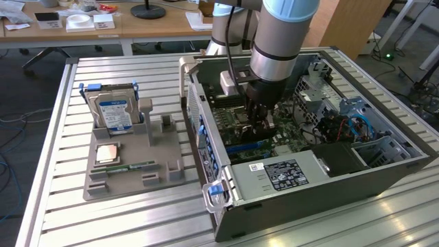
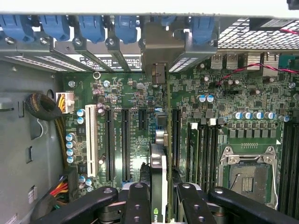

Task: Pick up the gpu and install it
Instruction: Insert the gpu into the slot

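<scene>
Inside the open grey metal computer case (image 1: 309, 200), low over the green motherboard (image 2: 117, 93): my gripper (image 2: 160, 198) is clenched on the gpu (image 2: 159, 161), with a black finger (image 2: 138, 200) on each face of the card. From the wrist view it's edge-on: a thin flat card with a pale grey top edge, a sliver of green board alongside and a small green logo near my grip. It runs away from me toward the case's rear wall, under the row of blue plastic retention clips (image 2: 91, 25). The grey metal piece there (image 2: 159, 74) I take for its silver end bracket, not certain. The card hangs upright, in line with the long black expansion slots (image 2: 125, 140) and just beside the square silver CPU socket (image 2: 246, 172). Can't tell whether the bottom edge is touching a slot or not; my own fingers and the card hide it. Handling, my read: light, stiff along its length, but fragile. It's bare board with soldered parts and an exposed contact edge, so no squeezing on components and no twisting. The faces look smooth, so slip is possible under a downward push. The grip is best where I have it, across the two flat faces near the top edge and about mid-length, so it stays square. Any tilt would likely jam the contact edge or load the board.
</scene>
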You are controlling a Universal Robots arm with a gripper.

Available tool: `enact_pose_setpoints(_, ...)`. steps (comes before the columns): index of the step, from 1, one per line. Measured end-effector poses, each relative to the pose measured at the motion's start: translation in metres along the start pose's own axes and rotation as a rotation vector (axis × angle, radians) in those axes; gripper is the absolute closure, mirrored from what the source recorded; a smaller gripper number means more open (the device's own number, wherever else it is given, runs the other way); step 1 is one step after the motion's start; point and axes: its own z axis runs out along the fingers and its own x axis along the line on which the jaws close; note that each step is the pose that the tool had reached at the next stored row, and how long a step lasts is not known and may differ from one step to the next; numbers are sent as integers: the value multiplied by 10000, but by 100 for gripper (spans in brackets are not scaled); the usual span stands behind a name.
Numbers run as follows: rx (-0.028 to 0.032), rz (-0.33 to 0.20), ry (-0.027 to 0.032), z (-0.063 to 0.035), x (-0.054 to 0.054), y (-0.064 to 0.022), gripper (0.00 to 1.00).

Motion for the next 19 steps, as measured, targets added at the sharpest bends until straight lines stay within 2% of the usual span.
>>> enact_pose_setpoints(3,-18,1,0,0,0,-9,73)
enact_pose_setpoints(19,-17,46,1,0,0,1,73)
